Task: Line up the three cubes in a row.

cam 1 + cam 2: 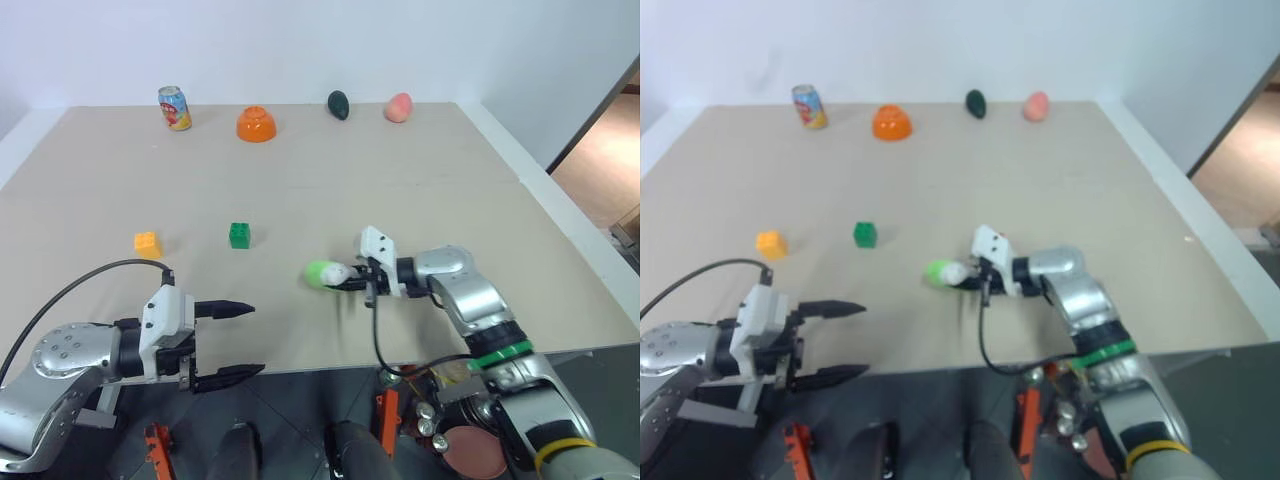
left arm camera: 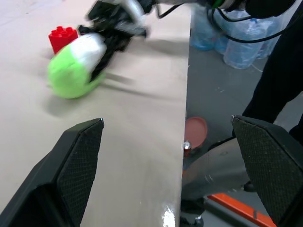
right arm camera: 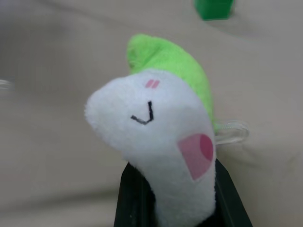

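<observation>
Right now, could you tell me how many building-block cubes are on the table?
3. The yellow-orange cube sits toward the table's left side, the green cube just right of it, and the red cube lies behind the mushroom toy held by the right gripper.

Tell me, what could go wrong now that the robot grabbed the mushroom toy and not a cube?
1. The right hand is shut on the soft mushroom toy, which is no cube, so the row isn't getting built.
2. The red cube sits right beside the toy; swinging or dropping the toy might knock it away.
3. The green cube and yellow-orange cube lie apart; the open left hand hangs at the table's edge, near neither.
</observation>
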Robot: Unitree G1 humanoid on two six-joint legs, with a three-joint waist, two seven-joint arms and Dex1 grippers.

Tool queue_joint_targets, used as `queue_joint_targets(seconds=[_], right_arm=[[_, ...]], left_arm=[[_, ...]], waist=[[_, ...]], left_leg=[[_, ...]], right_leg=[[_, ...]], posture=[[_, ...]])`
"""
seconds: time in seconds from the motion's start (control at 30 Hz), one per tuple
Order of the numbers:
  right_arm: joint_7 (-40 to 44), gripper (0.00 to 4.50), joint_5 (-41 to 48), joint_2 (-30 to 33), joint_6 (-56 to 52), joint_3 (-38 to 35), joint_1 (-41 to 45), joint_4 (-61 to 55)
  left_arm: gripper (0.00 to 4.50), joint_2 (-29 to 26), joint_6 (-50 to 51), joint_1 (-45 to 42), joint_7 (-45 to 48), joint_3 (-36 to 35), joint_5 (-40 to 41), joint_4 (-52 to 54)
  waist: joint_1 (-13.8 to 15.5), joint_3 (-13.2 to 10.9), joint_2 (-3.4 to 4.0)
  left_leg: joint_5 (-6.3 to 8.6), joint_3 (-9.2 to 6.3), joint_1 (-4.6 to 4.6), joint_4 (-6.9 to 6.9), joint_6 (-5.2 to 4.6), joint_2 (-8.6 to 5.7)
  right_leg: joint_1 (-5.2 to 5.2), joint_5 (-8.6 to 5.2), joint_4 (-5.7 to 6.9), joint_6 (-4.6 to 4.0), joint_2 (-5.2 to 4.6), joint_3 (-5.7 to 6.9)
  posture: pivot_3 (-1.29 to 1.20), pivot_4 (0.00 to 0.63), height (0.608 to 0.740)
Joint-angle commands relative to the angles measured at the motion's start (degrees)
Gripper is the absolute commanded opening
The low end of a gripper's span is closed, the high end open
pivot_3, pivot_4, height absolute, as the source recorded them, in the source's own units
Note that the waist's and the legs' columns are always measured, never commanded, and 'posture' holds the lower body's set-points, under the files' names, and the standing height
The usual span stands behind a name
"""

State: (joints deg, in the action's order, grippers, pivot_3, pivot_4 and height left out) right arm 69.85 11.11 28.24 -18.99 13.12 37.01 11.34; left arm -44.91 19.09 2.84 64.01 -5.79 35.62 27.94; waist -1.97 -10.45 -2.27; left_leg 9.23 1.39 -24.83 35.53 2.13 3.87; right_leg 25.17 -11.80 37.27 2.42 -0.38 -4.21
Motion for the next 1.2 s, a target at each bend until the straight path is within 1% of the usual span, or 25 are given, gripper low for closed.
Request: queue_joint_targets(seconds=[0.03,0.13,0.2,0.23,0.3,0.37,0.4,0.47,0.53,0.63,0.8,0.83,0.97,1.03,1.2], right_arm=[[1.73,0.02,13.30,5.41,-11.09,-9.85,-1.24,-17.28],[-2.53,0.02,19.41,8.73,-16.78,-18.12,-0.79,-21.92],[-6.45,0.02,20.55,10.50,-18.17,-22.97,-0.01,-21.34],[-9.00,0.02,19.15,11.48,-17.38,-24.69,0.16,-19.79],[-17.24,0.02,12.10,13.62,-13.20,-26.98,0.17,-12.95],[-27.23,0.02,3.97,15.29,-8.53,-26.82,-0.06,-3.66],[-29.91,0.02,2.03,15.58,-7.20,-26.48,0.18,-0.49],[-36.07,0.89,-2.12,15.22,-2.99,-25.83,-0.10,6.71],[-40.51,1.54,-5.82,14.43,1.27,-24.26,-0.75,12.52],[-43.47,2.63,-8.76,12.50,5.85,-22.28,-1.49,17.03],[-44.54,4.32,-9.66,10.10,9.86,-21.20,-1.34,19.33],[-45.23,4.47,-10.09,10.00,10.58,-21.08,-1.09,19.86],[-48.10,4.47,-9.87,9.44,11.16,-21.96,1.05,23.21],[-48.09,4.47,-9.55,9.44,11.13,-21.82,1.99,24.26],[-48.74,4.47,-6.39,8.43,12.24,-24.30,4.42,22.94]], left_arm=[[4.48,1.68,-0.79,-4.49,1.34,3.22,-0.61,-2.82],[4.48,2.83,-1.58,-7.69,2.69,5.50,-1.73,-5.99],[4.48,3.75,-1.99,-9.59,3.42,6.77,-2.32,-7.71],[4.48,4.33,-2.18,-10.53,3.69,7.30,-2.56,-8.44],[4.48,5.36,-2.41,-12.22,4.26,8.34,-2.70,-9.56],[4.48,6.34,-2.67,-13.56,4.81,9.14,-3.09,-10.60],[4.48,6.66,-2.73,-14.05,5.01,9.41,-3.31,-11.06],[4.48,7.02,-2.94,-14.76,5.54,10.06,-3.72,-11.77],[4.48,7.33,-3.14,-15.37,5.91,10.50,-4.14,-12.51],[4.48,7.76,-2.99,-16.05,6.31,10.68,-4.34,-13.01],[4.48,7.88,-2.28,-15.87,6.17,10.31,-3.93,-12.45],[4.48,7.88,-2.21,-15.59,6.05,10.25,-3.88,-12.16],[4.48,7.82,-1.80,-14.16,5.49,10.09,-3.68,-11.11],[4.48,7.79,-1.33,-13.84,5.33,9.91,-3.25,-10.73],[4.48,7.66,-0.34,-14.22,5.02,9.54,-2.45,-10.58]], waist=[[0.12,-0.10,0.17],[0.08,-0.10,0.17],[0.06,-0.10,0.17],[0.06,-0.10,0.16],[0.07,-0.09,0.15],[0.03,-0.06,0.11],[-0.04,-0.06,0.10],[-0.19,-0.06,0.12],[-0.54,-0.06,0.12],[-0.89,-0.06,0.13],[-1.42,-0.07,0.29],[-1.41,-0.07,0.29],[-1.42,-0.07,0.29],[-1.44,-0.07,0.29],[-1.51,-0.07,0.29]], left_leg=[[0.00,0.01,-0.09,0.03,0.00,0.00],[0.00,-0.02,-0.11,0.03,0.00,0.01],[0.00,-0.03,-0.04,0.03,0.00,0.01],[0.00,-0.02,-0.03,0.04,0.00,0.00],[0.00,-0.02,-0.04,0.07,0.00,0.00],[0.00,-0.01,-0.10,0.23,0.00,-0.01],[0.00,0.00,-0.11,0.29,0.00,-0.02],[0.00,0.07,-0.15,0.31,-0.01,-0.06],[-0.01,0.08,-0.17,0.29,-0.02,-0.07],[-0.01,0.06,-0.16,0.19,-0.03,-0.07],[-0.01,0.07,-0.08,0.11,-0.07,-0.06],[-0.01,0.07,-0.07,0.11,-0.08,-0.07],[-0.04,0.11,-0.10,0.20,-0.12,-0.09],[-0.05,0.12,-0.10,0.24,-0.13,-0.10],[-0.08,0.11,-0.07,0.22,-0.19,-0.10]], right_leg=[[0.06,0.00,0.00,0.00,-0.01,-0.01],[0.10,0.02,0.01,0.02,0.03,0.00],[0.06,0.02,0.01,0.00,0.05,0.00],[0.06,0.03,0.01,0.00,0.05,0.00],[0.04,0.04,0.01,-0.02,0.04,-0.01],[0.02,0.05,0.00,0.00,0.03,-0.01],[0.02,0.06,0.00,0.01,0.00,-0.03],[0.05,0.08,0.00,0.05,-0.03,-0.11],[0.06,0.11,0.00,0.11,-0.01,-0.16],[0.08,0.12,0.00,0.16,0.06,-0.20],[0.09,0.17,0.01,0.22,0.15,-0.34],[0.08,0.17,0.01,0.23,0.15,-0.35],[0.04,0.20,0.00,0.27,0.12,-0.40],[0.04,0.21,0.00,0.29,0.12,-0.43],[0.04,0.26,0.00,0.28,0.13,-0.43]], posture=[[0.00,0.150,0.738],[0.00,0.150,0.738],[0.00,0.150,0.738],[0.00,0.150,0.738],[0.00,0.150,0.738],[0.00,0.150,0.738],[0.00,0.150,0.738],[0.00,0.150,0.738],[0.00,0.150,0.738],[0.00,0.150,0.738],[0.00,0.150,0.738],[0.00,0.150,0.738],[0.00,0.150,0.738],[0.00,0.150,0.738],[0.00,0.150,0.738]])
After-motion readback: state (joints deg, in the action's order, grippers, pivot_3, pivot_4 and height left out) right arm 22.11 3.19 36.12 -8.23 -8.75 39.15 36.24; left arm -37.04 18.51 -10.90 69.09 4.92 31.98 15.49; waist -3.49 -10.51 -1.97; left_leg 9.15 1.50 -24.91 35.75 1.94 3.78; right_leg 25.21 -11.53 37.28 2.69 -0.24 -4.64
